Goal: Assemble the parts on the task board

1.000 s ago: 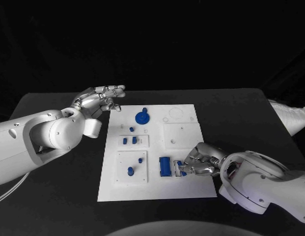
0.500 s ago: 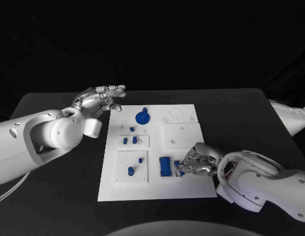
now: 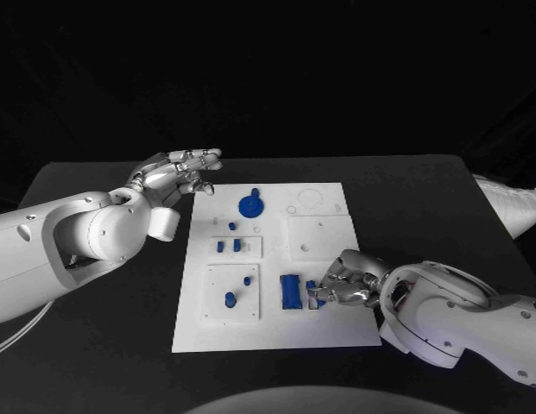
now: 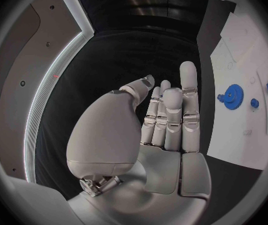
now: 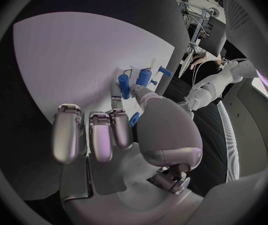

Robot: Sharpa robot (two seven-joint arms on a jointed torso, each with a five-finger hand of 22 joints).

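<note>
The black counter (image 3: pixel 106 345) holds one white task board (image 3: pixel 324 332) (a flat plate), lying right in its middle.

We find no text, label, brand, number or sign that we can read anywhere in these views. The task board's only markings are faint outlines and small marks that we cannot make out as letters.
</note>
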